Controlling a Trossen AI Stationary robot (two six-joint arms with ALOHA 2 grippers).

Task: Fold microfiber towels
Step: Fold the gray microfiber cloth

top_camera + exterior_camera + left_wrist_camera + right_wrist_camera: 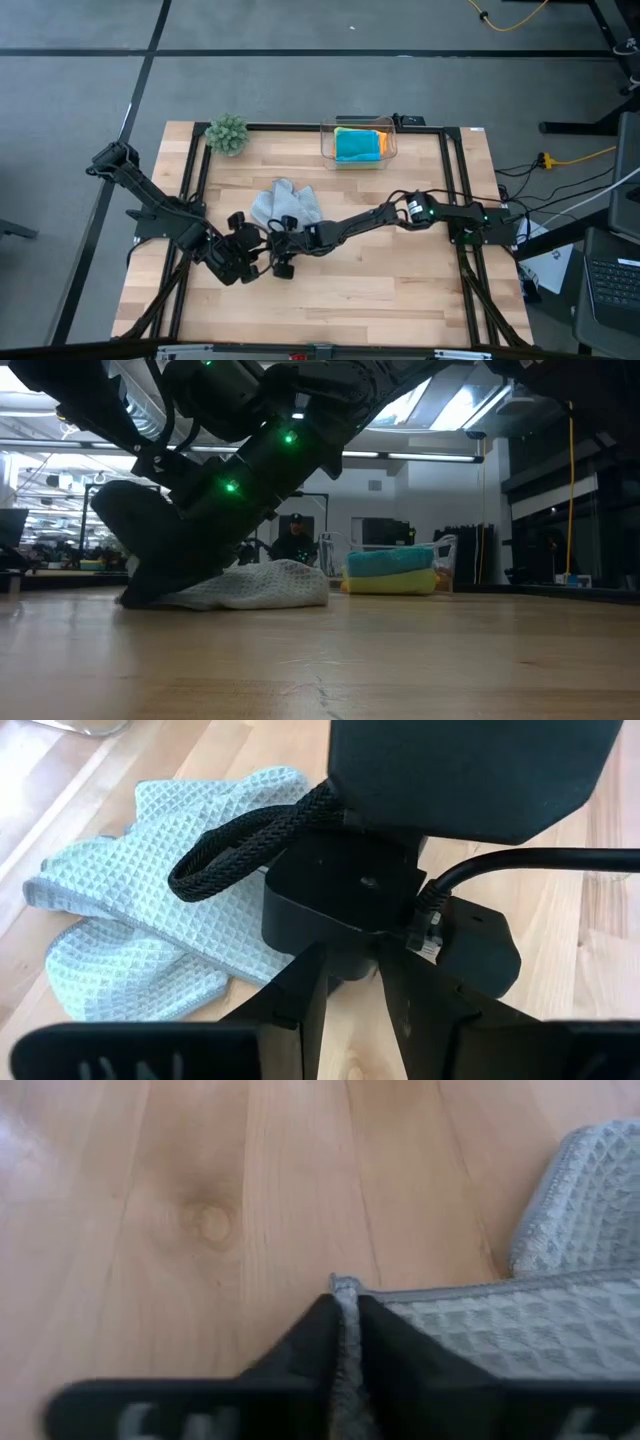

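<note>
Box (358, 144) holds folded turquoise (357, 146) and orange towels (381, 141).

Light grey towel (283, 204) lies crumpled mid-table; folded turquoise towel (357, 146) atop yellow.

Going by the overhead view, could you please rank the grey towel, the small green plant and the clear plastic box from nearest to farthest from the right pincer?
1. Grey towel: pinched by the right pincer, mid-table.
2. Green plant: far edge, toward the left arm's side.
3. Clear plastic box: far edge; nearly as close as the plant, so the last two are too close to call.

Robotics lab: framed wooden workbench (330, 290), ceiling strip lights (410, 456), floor cables (575, 155).
</note>
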